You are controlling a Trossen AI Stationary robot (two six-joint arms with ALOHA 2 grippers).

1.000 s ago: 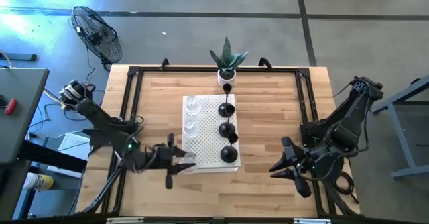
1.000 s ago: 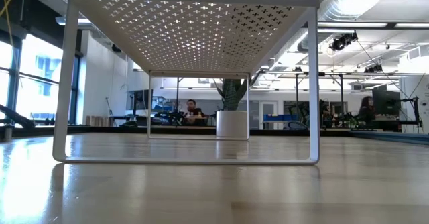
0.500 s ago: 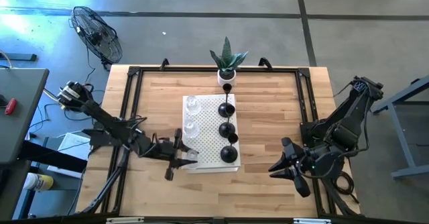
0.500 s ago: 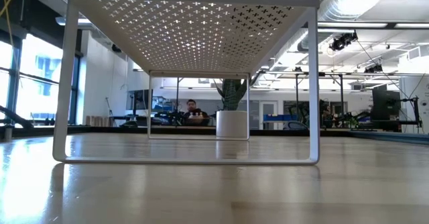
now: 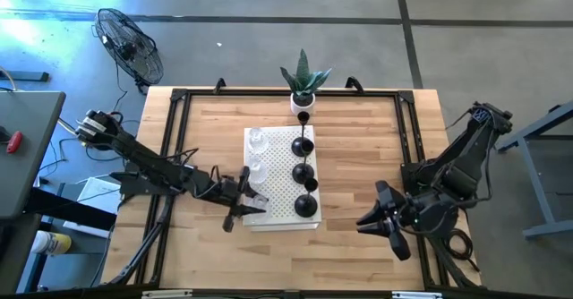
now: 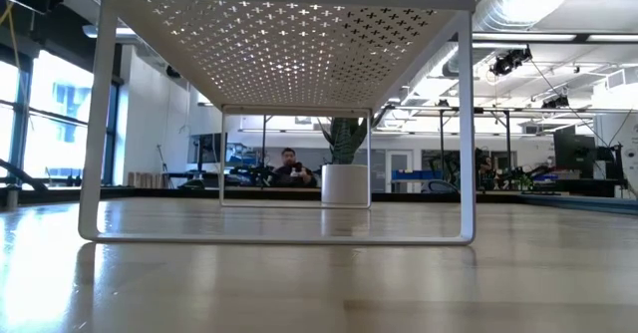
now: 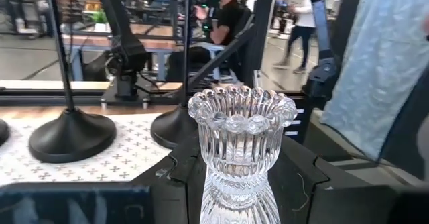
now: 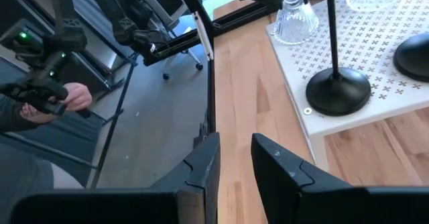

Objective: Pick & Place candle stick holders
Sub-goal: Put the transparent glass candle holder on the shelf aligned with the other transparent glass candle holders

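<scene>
high: clear glass holder [image 5: 253,200] is being held clamped in left hand [image 5: 245,200] at white rack [image 5: 277,211]'s near-left corner; bare surface [image 5: 349,245] beside | left wrist: holder [image 7: 241,150] is being gripped upright | right wrist: right hand [image 8: 233,160], fingers slightly apart, is being kept off rack's edge.

A wooden table [image 5: 358,156] with a black frame [image 5: 179,98] around its edge carries a white perforated stand [image 5: 282,211] near the middle. At the far edge, just beyond the stand, sits a white pot [image 5: 302,102] with a green plant [image 5: 304,73]. On the grey floor beside the table stands a black fan [image 5: 131,45]. In the low view, a seated person [image 6: 290,167] shows in the room behind the pot.
</scene>
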